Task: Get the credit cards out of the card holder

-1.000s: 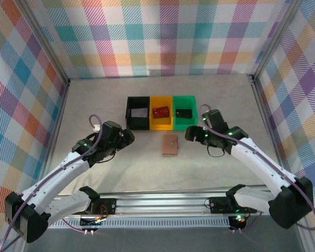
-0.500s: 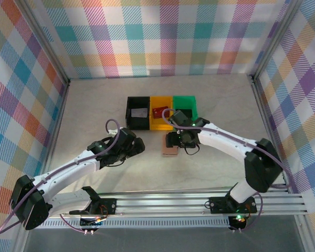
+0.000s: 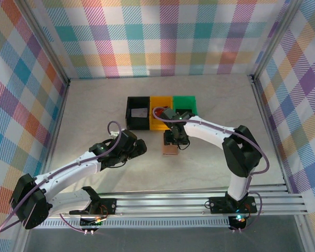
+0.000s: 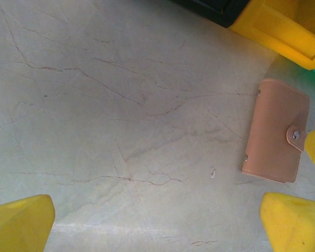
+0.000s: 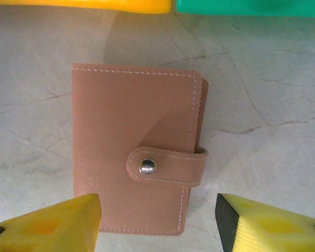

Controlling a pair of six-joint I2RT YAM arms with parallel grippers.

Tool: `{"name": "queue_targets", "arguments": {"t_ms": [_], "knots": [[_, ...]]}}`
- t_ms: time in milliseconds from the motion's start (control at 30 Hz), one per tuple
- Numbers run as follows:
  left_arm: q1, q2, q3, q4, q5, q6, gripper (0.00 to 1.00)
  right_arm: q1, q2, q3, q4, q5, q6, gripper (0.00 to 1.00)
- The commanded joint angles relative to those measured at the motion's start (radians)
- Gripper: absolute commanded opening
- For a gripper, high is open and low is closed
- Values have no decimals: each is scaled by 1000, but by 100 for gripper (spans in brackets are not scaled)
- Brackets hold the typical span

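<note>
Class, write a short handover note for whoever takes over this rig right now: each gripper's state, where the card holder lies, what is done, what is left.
Left gripper: open, fingers wide over bare table, card holder to its right.
Right gripper: open, one finger on each side of the card holder, not closed on it.
Card holder: flat on the table in front of the yellow bin, snap strap fastened.
Done: nothing taken out of it yet.
Left: unsnap, open, pull out the credit cards.

Got my left gripper [image 4: 157, 226] with fingers spread wide, left arm stretched low toward centre; right gripper [image 5: 157, 223] points straight down, jaws parted, holding nothing.
</note>
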Motion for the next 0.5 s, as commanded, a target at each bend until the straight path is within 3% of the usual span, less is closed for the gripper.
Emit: {"name": "queue_targets", "arguments": {"t_ms": [0,467], "knots": [[-19,17,-10,27,12,-12,100,9,33,33,-36,18,-20,59],[-38,58,3,30,17,-10,100,18,113,72,-54,69,-33,47]]}}
